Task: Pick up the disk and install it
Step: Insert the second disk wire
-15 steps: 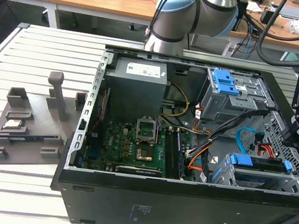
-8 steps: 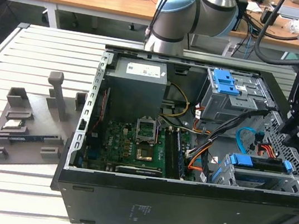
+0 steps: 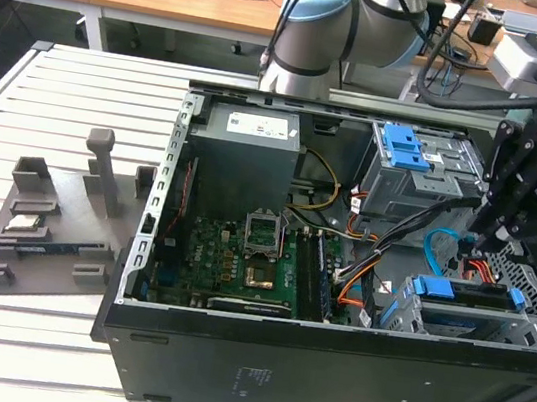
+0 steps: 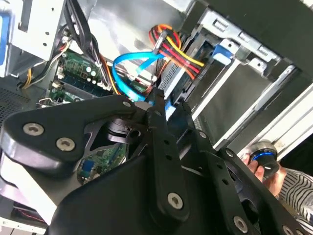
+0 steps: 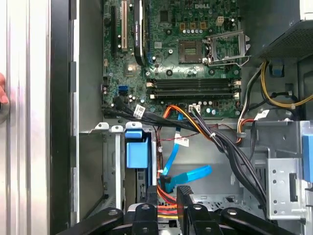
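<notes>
Hovering over the disk point(image 3: 465, 291) in its cage, my gripper point(image 3: 472, 242) looks partly open and empty; snagging the blue cable point(image 5: 188, 175) nearby could unplug it.

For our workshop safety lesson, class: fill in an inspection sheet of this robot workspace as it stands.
Surface: white slatted metal table carrying an open black computer case.
Job's things: silver disk with blue rails sits in the grey metal drive cage; whether it is fully seated cannot be told.
Clutter: grey plastic fixture holding a small square silver chip.
Grippers: black gripper hovers just above the disk.
Cables: blue flat cable and red-yellow wire bundle close to the gripper.
Surroundings: wooden benches; a person's hand nearby.
</notes>
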Tool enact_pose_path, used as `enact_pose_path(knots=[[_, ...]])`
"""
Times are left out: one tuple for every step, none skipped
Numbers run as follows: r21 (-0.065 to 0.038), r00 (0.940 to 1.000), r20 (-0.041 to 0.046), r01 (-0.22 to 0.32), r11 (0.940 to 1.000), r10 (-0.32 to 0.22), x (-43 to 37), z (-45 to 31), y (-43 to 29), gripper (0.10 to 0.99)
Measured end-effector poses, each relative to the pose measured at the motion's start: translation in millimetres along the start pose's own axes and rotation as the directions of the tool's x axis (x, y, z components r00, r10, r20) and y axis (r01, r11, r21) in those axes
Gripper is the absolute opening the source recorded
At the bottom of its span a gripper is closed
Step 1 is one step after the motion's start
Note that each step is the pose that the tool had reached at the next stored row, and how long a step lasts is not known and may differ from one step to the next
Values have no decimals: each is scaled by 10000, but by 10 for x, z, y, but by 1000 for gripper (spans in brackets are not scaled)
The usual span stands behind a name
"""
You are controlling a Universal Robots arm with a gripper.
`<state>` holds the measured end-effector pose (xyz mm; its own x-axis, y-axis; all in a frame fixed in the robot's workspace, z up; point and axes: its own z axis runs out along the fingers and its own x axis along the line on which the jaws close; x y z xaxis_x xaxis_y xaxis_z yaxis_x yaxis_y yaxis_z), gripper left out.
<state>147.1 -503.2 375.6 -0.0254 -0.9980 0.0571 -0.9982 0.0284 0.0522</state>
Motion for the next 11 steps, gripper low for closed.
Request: enact_pose_path(knots=[[1, 10000, 1, 5, 10000, -5, 0, 10, 17, 302], [1, 10000, 0, 17, 10000, -17, 0, 20, 47, 302], [2, 10000, -1, 26, 10000, -26, 1, 28, 74, 302], [2, 10000, -1, 37, 10000, -37, 1, 40, 112, 302], [3, 10000, -2, 47, 10000, -47, 2, 46, 127, 302], [4, 10000, -2, 62, 10000, -62, 2, 47, 130, 302], [4, 10000, -4, 67, 10000, -67, 2, 47, 129, 302], [5, 10000, -5, 70, 10000, -70, 2, 46, 129, 302], [5, 10000, -5, 73, 10000, -73, 2, 46, 129, 302], [5, 10000, -4, 75, 10000, -75, 2, 47, 129, 290], [5, 10000, -5, 77, 10000, -77, 2, 47, 130, 290]])
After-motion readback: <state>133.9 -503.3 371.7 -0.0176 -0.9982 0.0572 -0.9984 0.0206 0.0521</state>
